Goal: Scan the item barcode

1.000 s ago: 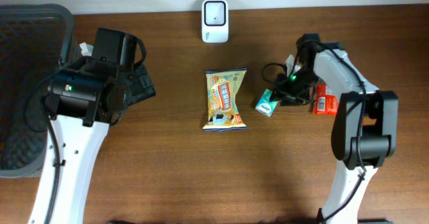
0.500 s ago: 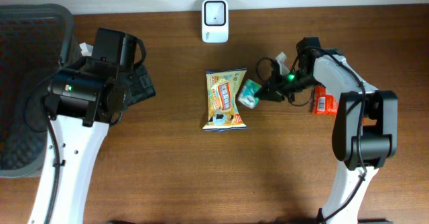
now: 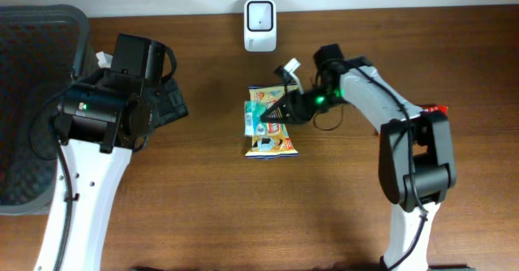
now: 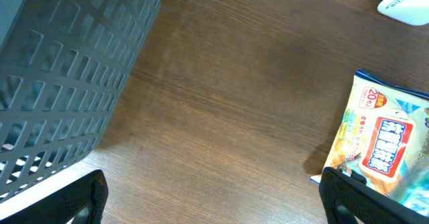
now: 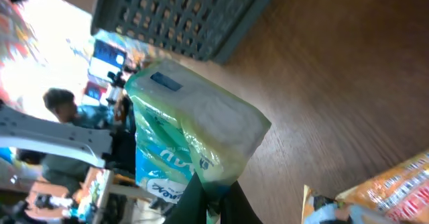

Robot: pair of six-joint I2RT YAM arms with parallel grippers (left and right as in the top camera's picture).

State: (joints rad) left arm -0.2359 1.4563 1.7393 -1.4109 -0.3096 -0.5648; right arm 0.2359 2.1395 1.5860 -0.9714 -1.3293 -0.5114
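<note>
Green-and-white soft plastic pack [image 3: 255, 114] pinched by right fingers [image 5: 192, 200] above yellow snack bag [image 3: 272, 138]; left fingers [image 4: 74, 200] held spread.

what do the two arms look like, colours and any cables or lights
Both match: the left arm and right arm have white links joined by chunky black joint housings. Thin black cables loop near the right wrist, where a small green light glows. The left fingers are matte black.
</note>
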